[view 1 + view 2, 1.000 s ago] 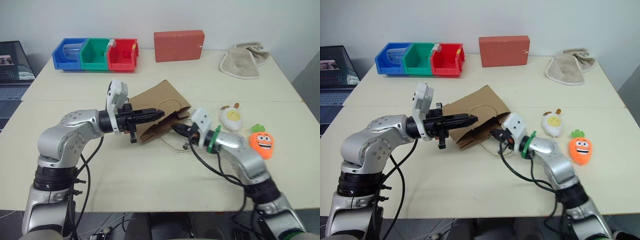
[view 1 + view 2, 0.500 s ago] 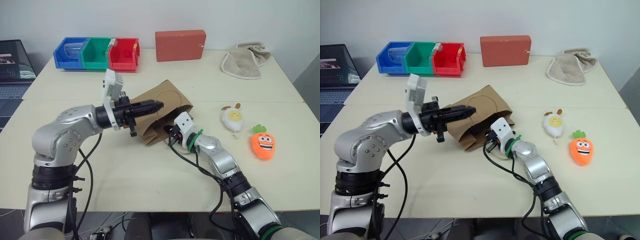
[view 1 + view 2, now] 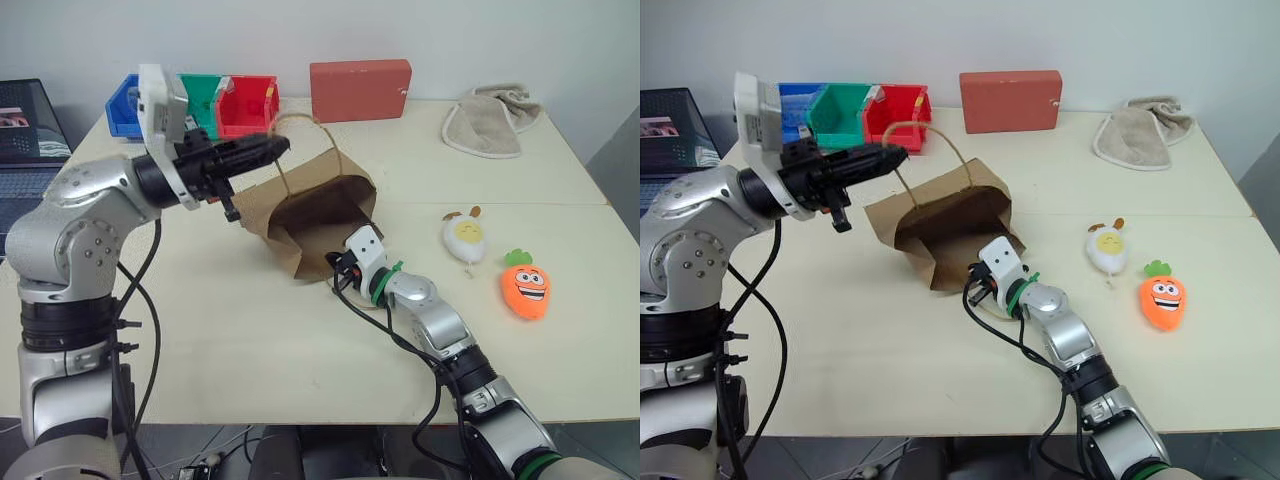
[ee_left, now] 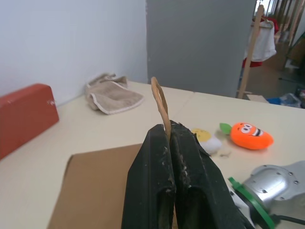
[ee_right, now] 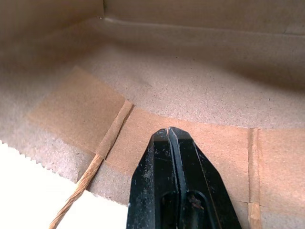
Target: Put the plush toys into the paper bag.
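The brown paper bag (image 3: 310, 200) lies on its side mid-table, its mouth gaping toward me. My left gripper (image 3: 280, 146) is raised above the bag and shut on its upper cord handle (image 4: 159, 98), holding the top wall up. At the mouth's lower lip my right gripper (image 3: 338, 268) is shut, its tips (image 5: 169, 131) resting on the inner wall by the other cord (image 5: 81, 186); nothing shows between its fingers. The white egg plush toy (image 3: 464, 236) and the orange carrot plush toy (image 3: 524, 284) lie on the table to the right of the bag.
Along the table's far edge stand blue, green and red bins (image 3: 220, 105), a red box (image 3: 360, 90) and a beige towel (image 3: 490, 120). A laptop (image 3: 25, 130) sits off the left end.
My left gripper rose and swung left with the handle, pulling the flat bag's top wall up and its mouth open. The right gripper moved left to the mouth, then held still.
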Tool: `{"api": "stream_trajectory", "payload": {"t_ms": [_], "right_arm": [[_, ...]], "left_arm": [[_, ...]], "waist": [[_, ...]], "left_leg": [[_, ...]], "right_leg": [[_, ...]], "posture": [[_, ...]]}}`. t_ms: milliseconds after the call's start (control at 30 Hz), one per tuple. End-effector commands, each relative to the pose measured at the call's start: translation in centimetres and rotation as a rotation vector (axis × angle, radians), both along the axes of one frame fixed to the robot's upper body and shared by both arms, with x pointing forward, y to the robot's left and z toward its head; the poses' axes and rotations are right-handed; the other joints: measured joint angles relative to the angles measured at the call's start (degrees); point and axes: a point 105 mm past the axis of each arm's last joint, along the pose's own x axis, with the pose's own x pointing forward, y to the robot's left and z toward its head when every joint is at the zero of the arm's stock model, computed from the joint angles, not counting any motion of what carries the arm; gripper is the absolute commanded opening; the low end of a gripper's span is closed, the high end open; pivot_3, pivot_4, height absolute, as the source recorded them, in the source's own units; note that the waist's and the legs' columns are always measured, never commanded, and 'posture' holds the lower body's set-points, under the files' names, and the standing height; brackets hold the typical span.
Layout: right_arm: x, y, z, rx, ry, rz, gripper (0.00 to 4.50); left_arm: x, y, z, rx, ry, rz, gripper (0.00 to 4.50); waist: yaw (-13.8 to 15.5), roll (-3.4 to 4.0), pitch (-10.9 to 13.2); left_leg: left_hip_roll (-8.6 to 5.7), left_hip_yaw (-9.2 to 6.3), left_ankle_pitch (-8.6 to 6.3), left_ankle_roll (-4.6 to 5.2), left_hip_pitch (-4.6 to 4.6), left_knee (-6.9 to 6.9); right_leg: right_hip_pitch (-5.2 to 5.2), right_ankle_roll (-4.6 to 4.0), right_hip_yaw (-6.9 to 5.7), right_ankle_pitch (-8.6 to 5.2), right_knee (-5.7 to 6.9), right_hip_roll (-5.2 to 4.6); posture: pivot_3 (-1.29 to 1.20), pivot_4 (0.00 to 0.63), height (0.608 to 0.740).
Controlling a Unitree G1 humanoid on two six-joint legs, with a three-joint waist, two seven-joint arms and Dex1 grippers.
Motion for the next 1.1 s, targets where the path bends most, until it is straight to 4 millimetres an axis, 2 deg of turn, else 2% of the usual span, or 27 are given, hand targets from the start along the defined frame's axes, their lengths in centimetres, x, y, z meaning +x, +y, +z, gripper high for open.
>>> {"api": "stream_trajectory", "payload": {"t_ms": [33, 267, 400, 533, 767, 933, 1000, 1033, 1100], "right_arm": [[0.1, 0.1, -0.1, -0.014, 0.005, 0.007, 0.02], [0.3, 0.0, 0.1, -0.013, 0.000, 0.004, 0.02], [0.3, 0.2, 2.3, 0.044, -0.061, 0.019, 0.02], [0.1, 0.0, 4.1, 0.098, -0.097, 0.028, 0.02], [-3.6, -0.5, 7.4, 0.066, -0.168, 0.211, 0.02], [-5.8, -2.1, 9.4, 0.044, -0.193, 0.297, 0.02], [-6.9, -4.2, 10.7, 0.006, -0.226, 0.333, 0.02], [-7.3, -5.6, 11.3, -0.012, -0.231, 0.337, 0.18], [-7.6, -6.9, 11.7, -0.028, -0.228, 0.336, 0.54]], "left_arm": [[-0.7, -0.5, 2.7, -0.019, -0.130, -0.007, 0.00], [-0.5, -1.0, 2.8, -0.039, -0.150, 0.003, 0.00], [-1.1, -1.8, -0.4, 0.061, -0.090, -0.050, 0.00], [-1.3, -2.0, -1.2, 0.062, -0.070, -0.066, 0.00], [-2.0, -2.9, -2.9, 0.101, -0.034, -0.111, 0.00], [-2.2, -3.3, -3.5, 0.107, -0.020, -0.128, 0.00], [-2.2, -3.5, -4.0, 0.115, -0.012, -0.131, 0.00], [-2.2, -3.6, -4.2, 0.118, -0.007, -0.133, 0.00], [-2.2, -3.6, -4.3, 0.121, -0.003, -0.135, 0.00]], "waist": [[0.0, 0.00, 0.0], [-0.2, 0.00, 0.0], [-0.3, 0.00, 0.0], [-0.4, 0.00, 0.0], [-0.3, 0.00, 0.0], [0.0, 0.00, 0.0], [0.2, 0.03, 0.0], [0.3, 0.02, 0.0], [0.6, 0.01, 0.0]], "left_leg": [[0.00, -0.01, 0.00, 0.00, -0.02, 0.01], [0.00, 0.00, 0.00, 0.00, -0.03, -0.01], [0.00, 0.02, 0.00, 0.00, -0.04, -0.01], [0.00, -0.04, 0.01, -0.01, -0.20, 0.01], [-0.01, -0.10, 0.00, -0.01, -0.48, -0.04], [-0.01, -0.10, 0.00, 0.00, -0.50, -0.02], [-0.01, -0.10, 0.00, 0.00, -0.50, 0.01], [-0.05, -0.09, 0.00, 0.00, -0.52, 0.01], [-0.10, -0.08, 0.00, 0.00, -0.54, 0.04]], "right_leg": [[0.00, 0.00, -0.01, 0.00, 0.00, 0.00], [-0.05, 0.00, 0.00, 0.00, 0.03, 0.00], [-0.05, 0.00, 0.02, 0.00, 0.04, -0.01], [-0.18, 0.00, -0.03, 0.00, 0.05, 0.00], [-0.44, 0.01, -0.09, 0.02, 0.04, -0.01], [-0.44, 0.01, -0.08, 0.02, 0.03, -0.02], [-0.44, 0.01, -0.08, 0.02, 0.04, -0.01], [-0.44, 0.01, -0.06, 0.02, 0.04, -0.03], [-0.41, 0.01, -0.06, 0.02, -0.01, -0.07]], "posture": [[0.00, 0.150, 0.740], [0.00, 0.150, 0.740], [0.00, 0.150, 0.740], [0.00, 0.150, 0.740], [0.00, 0.150, 0.740], [0.00, 0.150, 0.740], [0.00, 0.150, 0.740], [0.00, 0.150, 0.740], [0.00, 0.150, 0.740]]}}
